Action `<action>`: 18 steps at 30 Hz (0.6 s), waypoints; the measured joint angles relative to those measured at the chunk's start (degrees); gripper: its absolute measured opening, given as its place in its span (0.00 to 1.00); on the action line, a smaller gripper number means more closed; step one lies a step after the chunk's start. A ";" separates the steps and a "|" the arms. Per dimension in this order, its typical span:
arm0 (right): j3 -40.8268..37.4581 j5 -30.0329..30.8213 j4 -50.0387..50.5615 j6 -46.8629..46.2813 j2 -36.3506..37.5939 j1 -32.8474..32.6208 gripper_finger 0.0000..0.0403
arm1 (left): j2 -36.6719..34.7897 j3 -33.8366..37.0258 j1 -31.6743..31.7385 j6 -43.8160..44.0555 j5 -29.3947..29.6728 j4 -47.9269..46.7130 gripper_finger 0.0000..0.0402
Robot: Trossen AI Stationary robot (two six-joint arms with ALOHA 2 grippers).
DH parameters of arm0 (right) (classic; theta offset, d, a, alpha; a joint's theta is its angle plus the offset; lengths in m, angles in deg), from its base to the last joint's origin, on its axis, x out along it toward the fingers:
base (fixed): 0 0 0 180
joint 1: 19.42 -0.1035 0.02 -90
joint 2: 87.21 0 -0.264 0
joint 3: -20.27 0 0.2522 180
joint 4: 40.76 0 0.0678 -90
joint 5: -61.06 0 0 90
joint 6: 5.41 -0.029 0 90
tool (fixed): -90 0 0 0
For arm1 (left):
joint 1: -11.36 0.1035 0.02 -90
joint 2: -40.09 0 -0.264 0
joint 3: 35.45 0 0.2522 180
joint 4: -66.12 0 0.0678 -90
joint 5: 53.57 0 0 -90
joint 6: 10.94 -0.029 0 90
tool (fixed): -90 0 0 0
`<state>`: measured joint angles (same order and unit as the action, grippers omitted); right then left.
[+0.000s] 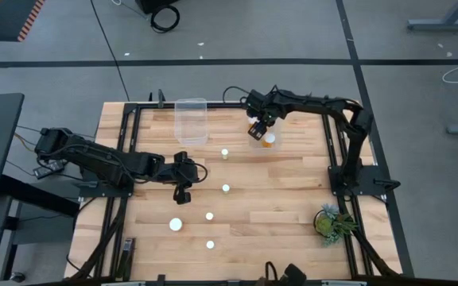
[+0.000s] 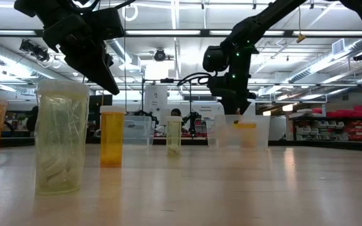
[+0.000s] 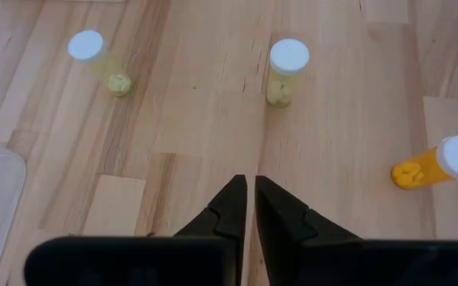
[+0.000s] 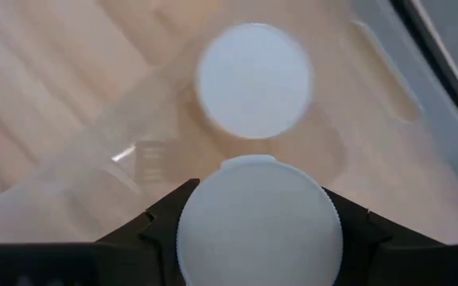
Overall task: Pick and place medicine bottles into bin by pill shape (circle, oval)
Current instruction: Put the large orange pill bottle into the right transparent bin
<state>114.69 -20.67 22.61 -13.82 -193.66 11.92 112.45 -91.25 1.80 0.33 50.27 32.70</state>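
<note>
My right gripper (image 1: 257, 129) hangs over a small clear bin (image 2: 264, 132) at the table's far middle and is shut on a white-capped medicine bottle (image 4: 257, 230). Another white-capped bottle (image 4: 253, 79), orange, stands in that bin right beside it (image 1: 269, 140). My left gripper (image 1: 183, 189) is shut and empty above the table's left middle. Several capped bottles stand upright on the wood: one far (image 1: 224, 153), one mid-table (image 1: 226, 188) and three nearer, the widest (image 1: 176, 224) among them. The left wrist view shows three of them, one orange (image 3: 440, 163). My right gripper pinches the bottle between its two fingers (image 4: 157, 226) at the sides of its white cap (image 4: 324, 238). The fingers come from above, pointing down. The bottle is upright and lowered into the bin; the cap hides its body.
A second, taller clear bin (image 1: 191, 121) stands at the far edge, left of the right gripper. A small green potted plant (image 1: 332, 222) sits at the near right. Black frame rails (image 1: 126, 151) run along the table's left and right sides.
</note>
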 joint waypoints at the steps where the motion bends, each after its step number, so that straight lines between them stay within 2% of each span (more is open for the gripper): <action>1: 0.00 0.00 -0.06 -0.43 0.00 0.54 0.53 | 0.00 0.00 0.02 0.02 0.00 0.00 0.10; 10: 0.00 0.42 -1.06 -2.28 0.00 3.59 0.53 | 0.00 0.00 0.01 0.03 0.00 0.00 0.07; 18: -4.41 2.38 -10.06 -3.44 0.02 3.64 0.53 | 0.00 0.00 0.01 0.03 0.01 0.05 0.08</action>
<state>110.28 -18.29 12.55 -17.26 -193.64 15.55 112.45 -91.25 1.80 0.35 50.29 32.75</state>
